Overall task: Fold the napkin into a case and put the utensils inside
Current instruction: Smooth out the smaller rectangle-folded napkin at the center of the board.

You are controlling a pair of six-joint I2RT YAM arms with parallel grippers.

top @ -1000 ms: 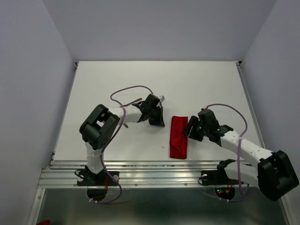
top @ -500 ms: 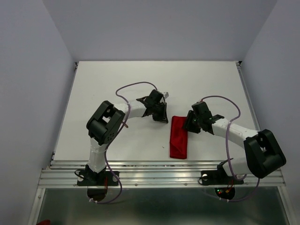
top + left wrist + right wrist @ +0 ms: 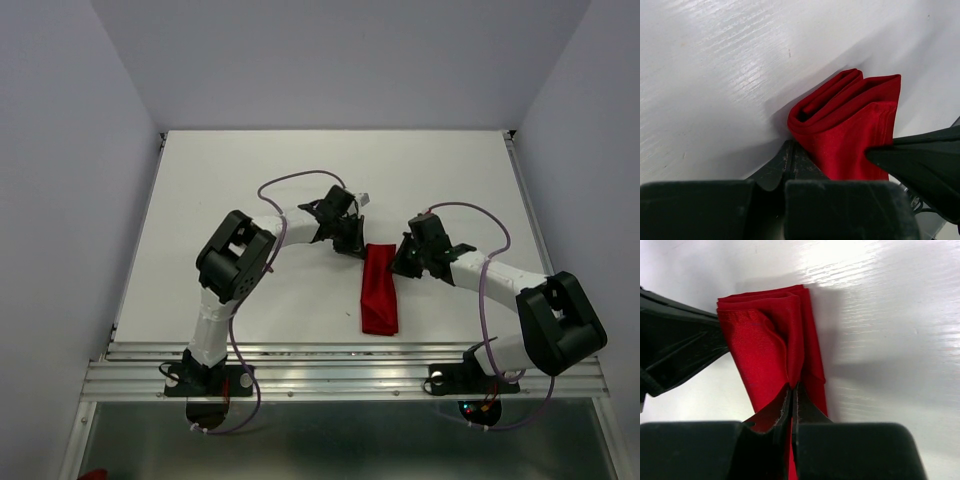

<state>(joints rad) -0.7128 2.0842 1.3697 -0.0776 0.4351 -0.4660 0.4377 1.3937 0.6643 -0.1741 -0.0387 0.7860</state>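
Case (image 3: 379, 300) flat on white table (image 3: 250, 170), centre-right of overhead frame, both arms crowding its upper end; left gripper (image 3: 791, 147): fingers together against the fold, grip unclear; right gripper (image 3: 791, 388): clamped on top layer.

Inventory, by count:
- Red cloth case (image 3: 380, 290), folded long and narrow: one.
- Robot arms: two, namely the left arm (image 3: 235, 265) and the right arm (image 3: 500, 282).
- Two-finger grippers: two, namely the left gripper (image 3: 356, 248) and the right gripper (image 3: 401, 264).
- Purple cables (image 3: 290, 181): two, one looped over each arm.
- White table (image 3: 250, 170): one.
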